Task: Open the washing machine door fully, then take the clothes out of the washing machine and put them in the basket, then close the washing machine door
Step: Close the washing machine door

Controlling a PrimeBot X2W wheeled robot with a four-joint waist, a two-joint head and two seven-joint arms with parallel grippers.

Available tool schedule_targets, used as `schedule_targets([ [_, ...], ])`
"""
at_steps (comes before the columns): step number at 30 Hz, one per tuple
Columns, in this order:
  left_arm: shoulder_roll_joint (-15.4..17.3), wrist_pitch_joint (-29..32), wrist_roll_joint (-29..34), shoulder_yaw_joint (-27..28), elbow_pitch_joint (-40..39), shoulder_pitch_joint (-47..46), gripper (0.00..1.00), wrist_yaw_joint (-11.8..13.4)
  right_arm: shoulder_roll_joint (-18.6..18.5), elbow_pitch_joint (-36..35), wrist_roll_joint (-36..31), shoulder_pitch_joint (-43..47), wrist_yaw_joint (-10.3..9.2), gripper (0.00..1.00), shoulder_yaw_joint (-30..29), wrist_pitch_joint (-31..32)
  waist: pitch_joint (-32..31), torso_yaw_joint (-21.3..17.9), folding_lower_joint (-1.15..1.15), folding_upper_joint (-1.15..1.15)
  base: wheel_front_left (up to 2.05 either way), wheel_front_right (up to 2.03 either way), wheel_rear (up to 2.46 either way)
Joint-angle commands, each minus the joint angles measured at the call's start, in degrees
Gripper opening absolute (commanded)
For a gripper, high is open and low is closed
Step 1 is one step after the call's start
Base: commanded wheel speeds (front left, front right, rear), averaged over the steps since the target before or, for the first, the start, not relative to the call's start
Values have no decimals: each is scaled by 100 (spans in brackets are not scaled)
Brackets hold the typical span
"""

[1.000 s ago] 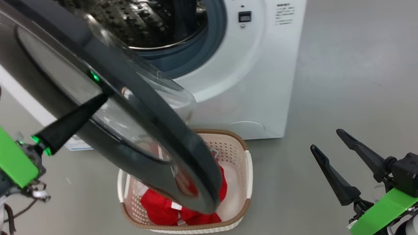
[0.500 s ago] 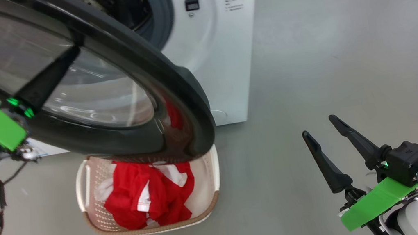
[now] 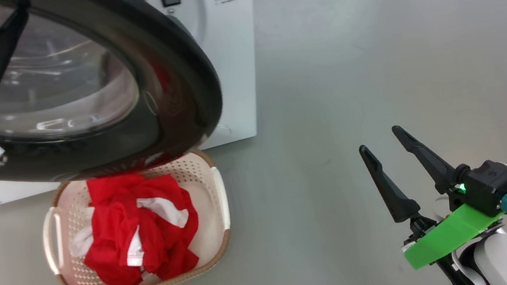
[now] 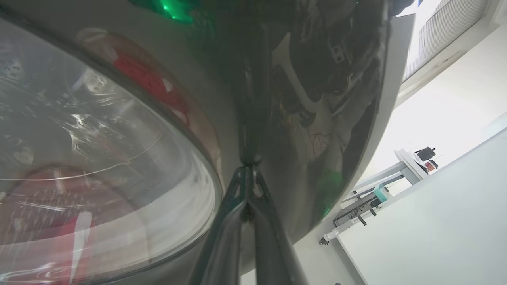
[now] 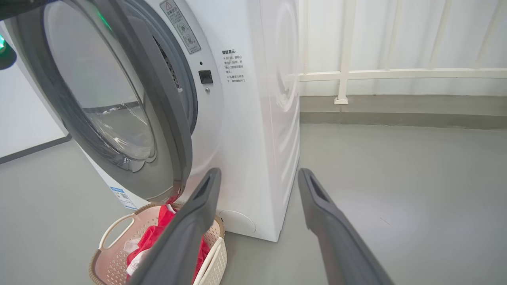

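The washing machine door (image 3: 163, 75), black-rimmed with a glass bowl centre, stands partly open in front of the white washing machine (image 3: 227, 66). My left gripper (image 3: 17, 22) is shut, holding nothing, its tips pressed against the door's outer face. In the left wrist view the shut gripper (image 4: 248, 168) touches the glossy rim of the door (image 4: 317, 99). Red and white clothes (image 3: 138, 230) lie in the cream basket (image 3: 220, 197) on the floor below the door. My right gripper (image 3: 379, 140) hangs open and empty at the lower right, well away from the machine. The drum is hidden behind the door.
The right wrist view looks past my open right gripper (image 5: 258, 174) at the machine (image 5: 253, 118), the door (image 5: 174, 130) and the basket (image 5: 115, 231) holding clothes (image 5: 152, 237). A white railing (image 5: 396, 73) runs along the wall behind. Grey floor (image 3: 369, 44) stretches to the right.
The door has swung round toward the machine's front with my shut left gripper against it. The head camera has turned, shifting the machine and basket leftward. The right gripper stays open.
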Motion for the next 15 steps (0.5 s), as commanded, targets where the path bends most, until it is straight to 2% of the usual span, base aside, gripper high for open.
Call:
schedule_targets([
  [1,336,-79,-47,148,-73,-239,0,-40,-2,-145,-67,-85,36,100,68,-37,29,-74,0,0,0,0,0],
  [15,618,-377,-446,-278,-192,-76,0,-40,-23,-134,-81,-35,36,100,-5,-37,-118,110,0,0,0,0,0],
])
